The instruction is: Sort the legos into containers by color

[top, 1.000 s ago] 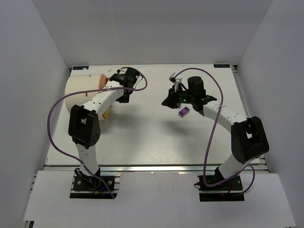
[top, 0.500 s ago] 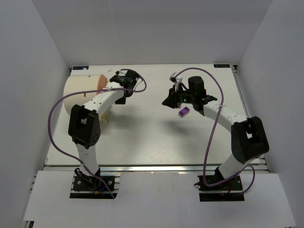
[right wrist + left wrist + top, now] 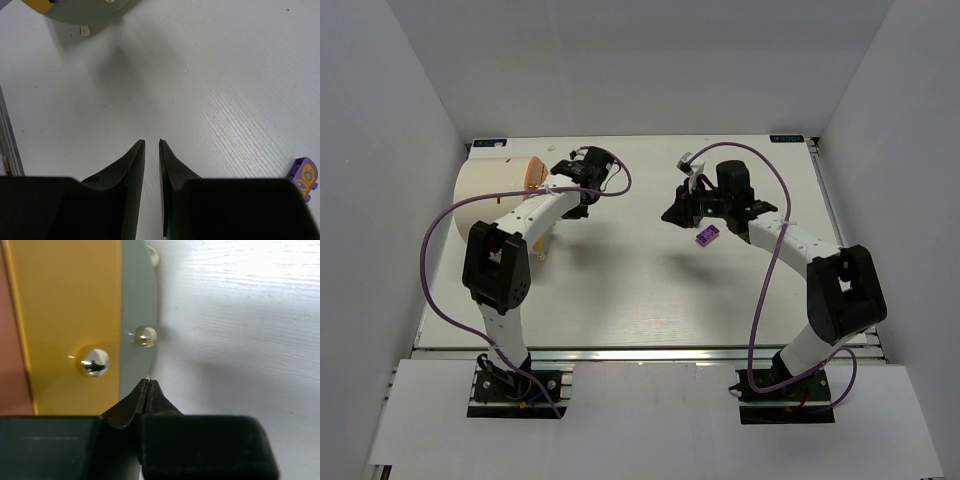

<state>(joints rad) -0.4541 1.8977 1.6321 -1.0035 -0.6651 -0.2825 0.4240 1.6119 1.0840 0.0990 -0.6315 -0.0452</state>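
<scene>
Lighting: bright, even, from above. Soft shadows on table [image 3: 640, 300]. Mirror glints on drum [image 3: 70, 290] knobs [image 3: 94, 361]. Focus mostly sharp.

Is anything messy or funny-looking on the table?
Nothing is spilled or broken. Two purple bricks lie close together on the table, not sorted yet. The left claw is pinched shut on nothing, right beside the drum's knobs.

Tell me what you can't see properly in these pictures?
- Drum front: top view, the left arm crosses it; left wrist view is too close, edges cut it off.
- Purple bricks: top view, too small to count their studs.
- Yellowish bit beside the drum: top view, too small, partly under the arm.
</scene>
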